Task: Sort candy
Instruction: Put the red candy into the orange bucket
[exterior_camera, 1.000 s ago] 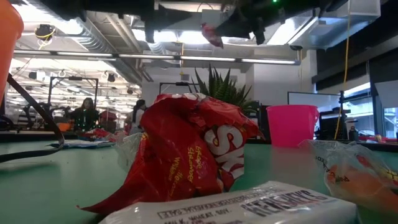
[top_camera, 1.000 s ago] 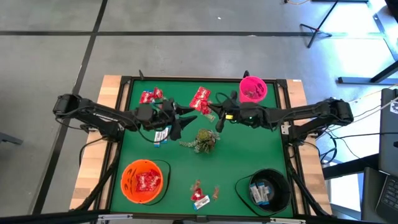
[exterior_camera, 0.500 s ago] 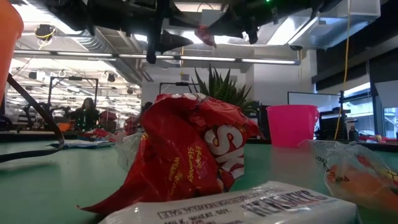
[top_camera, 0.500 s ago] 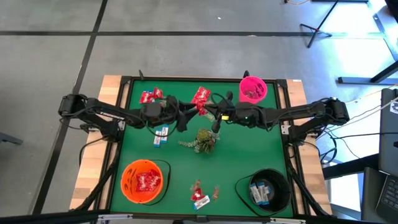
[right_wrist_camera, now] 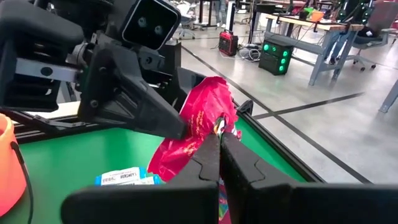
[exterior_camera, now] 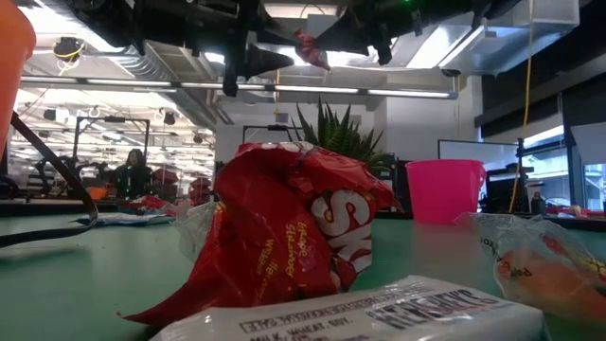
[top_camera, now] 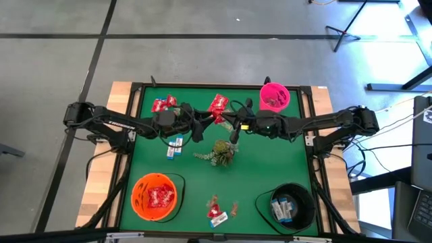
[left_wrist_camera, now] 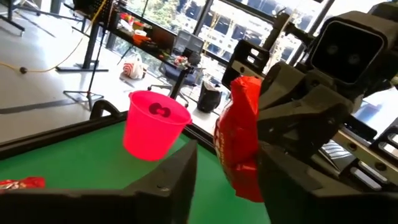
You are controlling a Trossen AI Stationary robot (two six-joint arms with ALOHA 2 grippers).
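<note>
High view: right pincer pinches a crinkled shiny red candy packet; left pincer gapes beside it

Both end effectors mid-table, tip to tip; right end effector clamped; left end effector parted

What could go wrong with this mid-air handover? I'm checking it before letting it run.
The right gripper pinches only an edge of the red packet, so it could tear or drop if the left gripper, closing around it, tugs early. The two grippers sit nose to nose and could bump. A drop would land near the green sprig, outside any bowl.
</note>
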